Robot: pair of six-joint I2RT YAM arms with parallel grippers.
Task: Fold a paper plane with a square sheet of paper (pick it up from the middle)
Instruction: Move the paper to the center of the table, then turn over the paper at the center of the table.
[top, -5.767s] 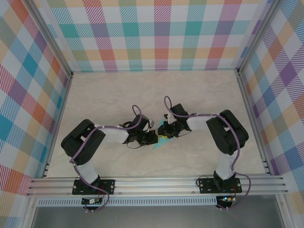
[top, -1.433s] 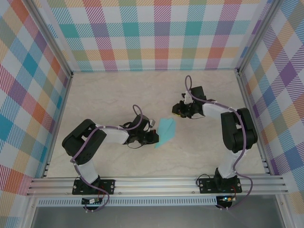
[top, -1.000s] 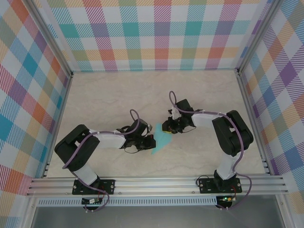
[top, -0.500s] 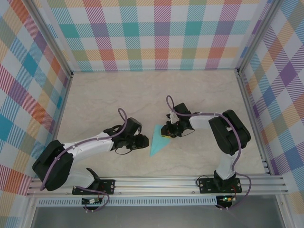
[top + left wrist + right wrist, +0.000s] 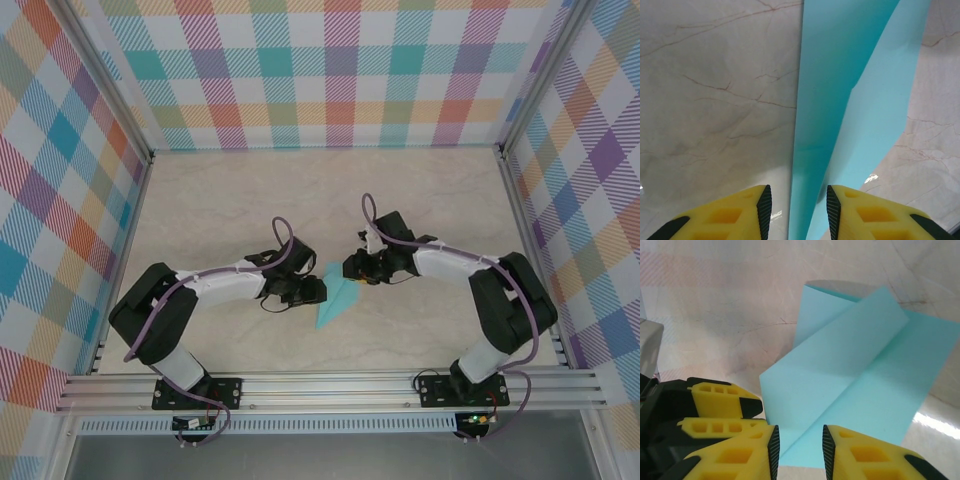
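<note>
- The paper plane (image 5: 336, 300) lies flat near the middle of the surface (image 5: 220, 200), a little closer to the near edge, with its pointed tip aimed at that edge.
- The left end effector (image 5: 795, 202) has its jaws partly apart, with a clear gap. The paper's long fold runs down between them, unpinched.
- The right end effector (image 5: 798, 440) is also partly open. It sits at the wide end of the paper and grips nothing.
- Step in hand, as I judge it: the folds look mostly made but the flaps sit loose, so the final creasing and the pick-up remain.
- The next move calls for closing squarely on the centre crease at mid-length, so the layers don't splay.
</note>
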